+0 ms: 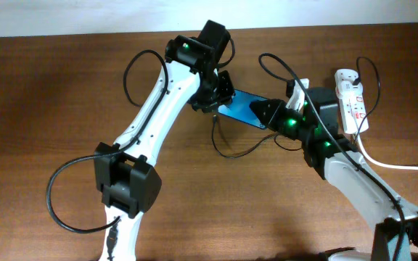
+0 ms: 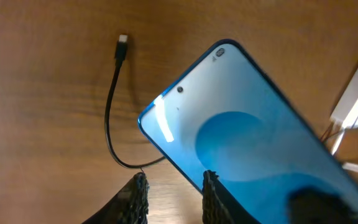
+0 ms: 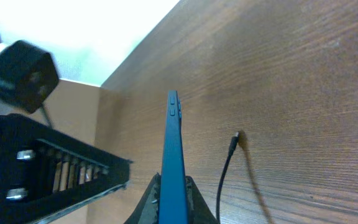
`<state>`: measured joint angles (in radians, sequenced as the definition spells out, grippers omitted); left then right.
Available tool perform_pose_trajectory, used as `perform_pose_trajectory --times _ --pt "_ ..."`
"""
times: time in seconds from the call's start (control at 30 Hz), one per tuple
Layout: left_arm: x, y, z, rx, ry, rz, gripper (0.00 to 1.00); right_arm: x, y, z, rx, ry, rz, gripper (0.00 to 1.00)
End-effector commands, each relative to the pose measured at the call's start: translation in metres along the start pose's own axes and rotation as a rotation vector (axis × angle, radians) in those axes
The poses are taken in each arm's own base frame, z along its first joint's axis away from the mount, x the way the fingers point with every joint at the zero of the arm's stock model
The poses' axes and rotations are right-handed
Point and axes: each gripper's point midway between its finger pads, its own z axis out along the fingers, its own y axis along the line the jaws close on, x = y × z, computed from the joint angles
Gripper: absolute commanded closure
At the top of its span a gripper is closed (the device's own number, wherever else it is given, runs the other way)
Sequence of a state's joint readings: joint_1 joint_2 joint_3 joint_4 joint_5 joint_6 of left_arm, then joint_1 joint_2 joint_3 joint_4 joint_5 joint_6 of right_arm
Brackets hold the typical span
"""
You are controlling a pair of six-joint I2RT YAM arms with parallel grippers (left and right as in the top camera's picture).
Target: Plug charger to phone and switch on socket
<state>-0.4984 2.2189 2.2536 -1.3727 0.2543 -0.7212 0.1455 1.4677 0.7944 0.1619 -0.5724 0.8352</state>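
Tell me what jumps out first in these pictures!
The bright blue phone is held up above the middle of the table, pinched at one end by the right hand. Next comes the thin black charger, curling loose on the wood below it with its plug tip in nothing, and the left hand is open close by. The white socket lies off at the table's right side.

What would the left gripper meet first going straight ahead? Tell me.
Likely the slim blue-screened phone, which is held just beyond the open left gripper. The thin black charger cable lies well behind it. Depth is unclear.
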Motion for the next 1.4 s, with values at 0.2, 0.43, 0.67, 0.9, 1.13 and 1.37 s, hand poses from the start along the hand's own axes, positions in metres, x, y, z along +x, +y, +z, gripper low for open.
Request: perform_pose_trajectory --times 0.2,0.43,0.67,0.9,1.13,1.37 --pt "-0.007 -0.028 -0.062 0.625 0.057 0.634 0.49 -0.037 0.037 -0.089 -0.109 -0.104 -0.021 0.96" --pt "-0.012 0.003 -0.056 0.857 0.122 0.541 0.47 -0.032 0.066 -0.053 -0.158 -0.139 -0.007 0.96" --pt "-0.009 0.007 -0.069 1.099 0.116 0.51 0.43 -0.026 0.059 -0.012 -0.183 -0.109 0.09 0.96" --pt "-0.019 0.001 -0.075 1.135 0.109 0.486 0.37 -0.048 0.058 -0.007 -0.191 -0.225 0.31 0.96" --pt "-0.048 -0.007 -0.061 1.009 0.209 0.182 0.37 -0.061 0.072 -0.005 -0.215 -0.42 0.482 0.96" --pt "-0.057 -0.04 -0.042 0.911 0.206 0.043 0.47 -0.031 0.072 0.03 -0.205 -0.389 0.577 0.96"
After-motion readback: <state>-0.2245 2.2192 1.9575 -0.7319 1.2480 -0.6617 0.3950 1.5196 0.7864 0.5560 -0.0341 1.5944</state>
